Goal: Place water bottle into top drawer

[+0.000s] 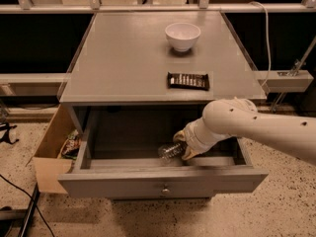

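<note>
The top drawer (118, 182) is pulled out wide below the grey cabinet top, with its small round knob (165, 189) on the front panel. The water bottle (169, 151), clear and ribbed, lies tilted low inside the drawer near the front middle. My gripper (184, 144) reaches into the drawer from the right on a white arm. Its tan fingers (179, 134) sit above and below the bottle's near end and hold it.
A white bowl (182, 35) and a dark candy bar (188, 81) sit on the cabinet top (123, 58). A tan cardboard box (49, 154) with snack packets stands on the floor left of the drawer. A white cable and a shelf edge are at the right.
</note>
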`<state>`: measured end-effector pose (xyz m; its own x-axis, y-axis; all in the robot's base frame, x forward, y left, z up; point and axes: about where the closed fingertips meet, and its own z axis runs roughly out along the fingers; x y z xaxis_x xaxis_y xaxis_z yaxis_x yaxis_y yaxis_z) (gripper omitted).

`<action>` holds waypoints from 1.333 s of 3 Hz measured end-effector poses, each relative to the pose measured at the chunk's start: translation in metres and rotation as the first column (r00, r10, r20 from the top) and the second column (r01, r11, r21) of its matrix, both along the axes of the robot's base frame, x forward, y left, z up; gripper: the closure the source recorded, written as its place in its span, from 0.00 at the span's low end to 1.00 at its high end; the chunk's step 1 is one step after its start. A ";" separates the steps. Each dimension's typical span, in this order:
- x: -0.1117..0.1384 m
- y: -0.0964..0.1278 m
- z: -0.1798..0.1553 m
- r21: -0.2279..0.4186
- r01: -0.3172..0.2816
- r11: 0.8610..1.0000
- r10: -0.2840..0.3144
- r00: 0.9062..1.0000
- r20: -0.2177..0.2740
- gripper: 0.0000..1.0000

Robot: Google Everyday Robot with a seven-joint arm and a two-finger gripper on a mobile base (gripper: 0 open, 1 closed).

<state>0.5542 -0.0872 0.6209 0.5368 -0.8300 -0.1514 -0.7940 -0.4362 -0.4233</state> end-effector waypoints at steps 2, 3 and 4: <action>0.002 0.002 -0.004 -0.010 -0.014 1.000 0.014 1.000 -0.006 0.81; 0.003 0.002 -0.003 -0.019 -0.013 1.000 0.013 1.000 -0.007 0.58; 0.003 0.002 -0.002 -0.038 -0.010 0.999 0.010 1.000 -0.009 0.27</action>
<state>0.5577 -0.0856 0.6184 0.5441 -0.8297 -0.1247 -0.7929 -0.4599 -0.3998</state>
